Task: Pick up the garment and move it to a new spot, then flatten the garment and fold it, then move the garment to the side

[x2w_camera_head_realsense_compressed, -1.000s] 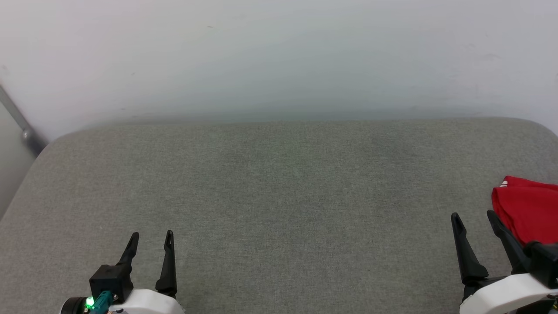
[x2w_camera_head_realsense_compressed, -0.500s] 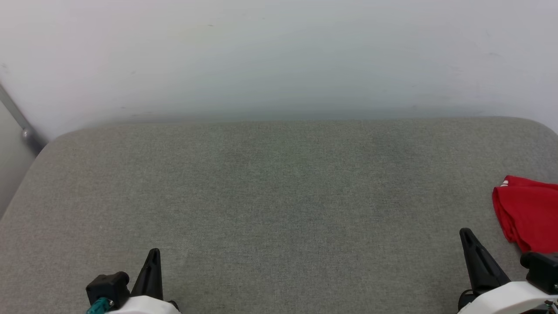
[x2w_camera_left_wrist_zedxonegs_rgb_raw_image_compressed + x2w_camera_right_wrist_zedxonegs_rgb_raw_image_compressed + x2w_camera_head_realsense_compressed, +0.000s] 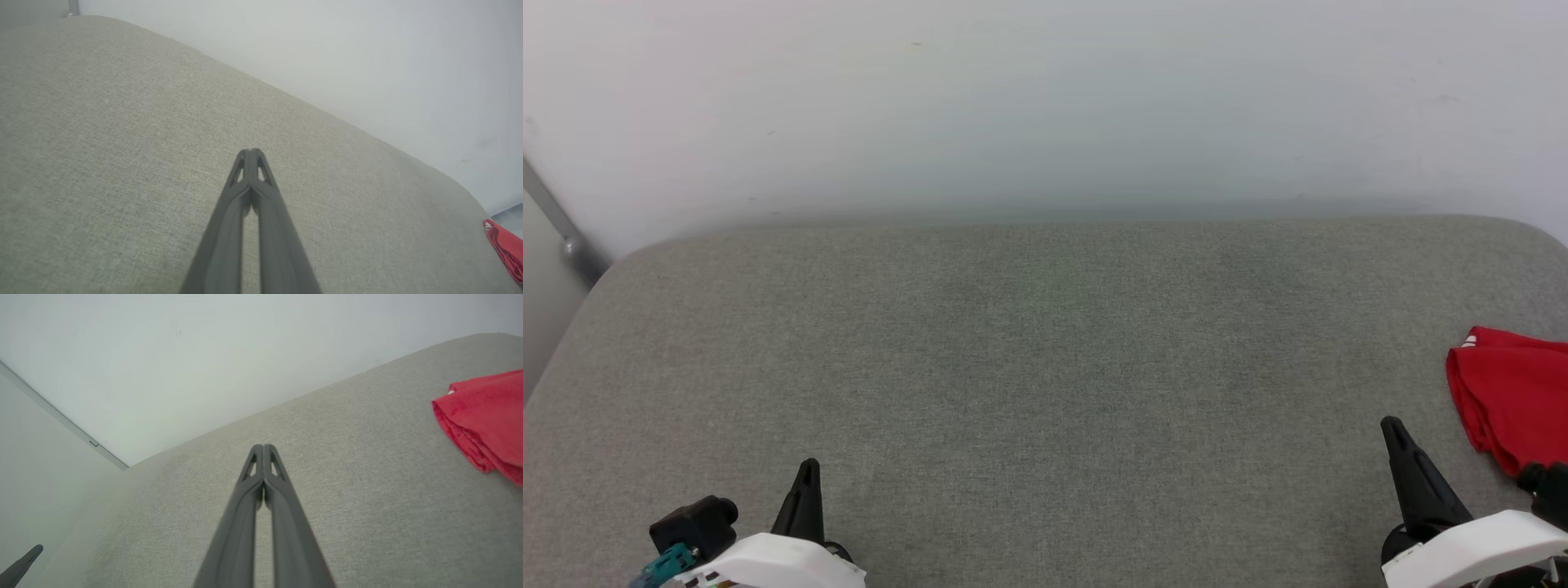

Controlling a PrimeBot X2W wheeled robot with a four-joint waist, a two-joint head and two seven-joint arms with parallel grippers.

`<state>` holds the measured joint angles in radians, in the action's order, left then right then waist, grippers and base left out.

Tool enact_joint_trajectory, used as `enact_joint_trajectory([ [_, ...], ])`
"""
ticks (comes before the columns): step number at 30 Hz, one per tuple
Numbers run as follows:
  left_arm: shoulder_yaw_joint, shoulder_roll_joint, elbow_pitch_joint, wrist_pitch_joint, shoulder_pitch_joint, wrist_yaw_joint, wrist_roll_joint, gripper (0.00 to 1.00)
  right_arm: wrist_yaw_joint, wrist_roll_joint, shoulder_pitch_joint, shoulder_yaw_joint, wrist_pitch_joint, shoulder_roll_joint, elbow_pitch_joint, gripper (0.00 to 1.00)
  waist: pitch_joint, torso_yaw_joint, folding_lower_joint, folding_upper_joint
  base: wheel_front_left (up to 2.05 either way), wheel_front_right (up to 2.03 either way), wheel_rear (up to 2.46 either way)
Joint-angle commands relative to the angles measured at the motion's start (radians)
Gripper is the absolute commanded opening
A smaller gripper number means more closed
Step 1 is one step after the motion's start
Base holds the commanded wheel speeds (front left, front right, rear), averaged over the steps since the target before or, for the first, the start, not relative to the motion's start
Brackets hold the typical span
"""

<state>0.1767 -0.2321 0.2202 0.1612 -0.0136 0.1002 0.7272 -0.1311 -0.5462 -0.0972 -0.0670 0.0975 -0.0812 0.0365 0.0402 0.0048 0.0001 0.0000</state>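
The garment [image 3: 1511, 392] lies folded in a red heap at the right edge of the grey fabric pad [image 3: 1045, 351], about midway between its near and far sides, with a small white patch at its far left corner; the head view cuts off its right part. It also shows in the left wrist view [image 3: 504, 249] and the right wrist view [image 3: 486, 420], resting flat on the pad. Since a second ago the garment has not moved, but both grippers have changed: then each had its two fingers spread, and the right one's outer finger overlapped the garment's near edge. Now the left gripper [image 3: 807, 472] sits near the pad's front left with its fingers pressed together on nothing, tips meeting over bare fabric [image 3: 250, 153]. The right gripper [image 3: 1393, 429] is near the front right, likewise pressed together and empty [image 3: 263, 448], just beside the garment but apart from it. A pale wall [image 3: 1045, 106] rises behind the pad.
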Motion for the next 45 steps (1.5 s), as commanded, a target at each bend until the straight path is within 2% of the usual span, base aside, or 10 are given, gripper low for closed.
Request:
enact_joint_trajectory([
  [1,-0.019,0.003,-0.009,-0.008,0.030,-0.010,0.033,0.00,0.000,-0.043,0.033,-0.005,-0.002,0.002,0.002,0.00,-0.001,0.000,-0.0001,0.0000,0.00,0.00,0.00],
  [21,-0.094,0.052,-0.002,-0.081,0.059,-0.072,0.271,0.00,0.000,-0.328,0.083,-0.017,0.004,0.010,-0.077,0.00,-0.009,-0.001,-0.0001,0.0000,0.00,0.00,0.00],
  [45,-0.168,0.100,0.007,-0.152,0.085,-0.132,0.499,0.00,0.000,-0.600,0.134,-0.029,0.008,0.018,-0.152,0.00,-0.019,-0.002,-0.0001,0.0000,0.00,0.00,0.00],
])
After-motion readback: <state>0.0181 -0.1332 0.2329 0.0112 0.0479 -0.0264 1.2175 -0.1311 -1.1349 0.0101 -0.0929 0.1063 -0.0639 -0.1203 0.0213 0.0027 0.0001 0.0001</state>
